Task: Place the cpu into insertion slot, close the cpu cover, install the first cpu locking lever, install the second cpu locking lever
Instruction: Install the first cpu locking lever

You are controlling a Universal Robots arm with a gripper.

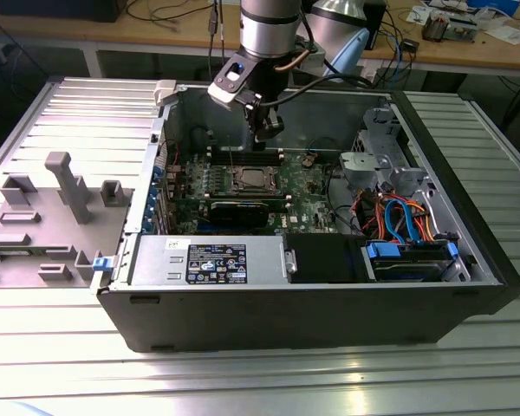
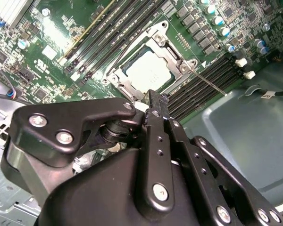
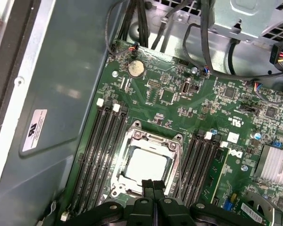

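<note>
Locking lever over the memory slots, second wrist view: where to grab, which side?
Take the locking lever near its free end, from above, straddling it crosswise. It's a thin straight rod anchored at a corner of the cpu cover; the tip likely gives most leverage.

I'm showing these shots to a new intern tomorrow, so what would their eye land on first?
First, the open computer case lying on the ribbed metal table, with the arm's gripper hanging inside it over the green motherboard. In both wrist views the bright silver cpu stands out mid-board, framed by the silvery cpu cover, with the shut gripper close to its edge.
</note>
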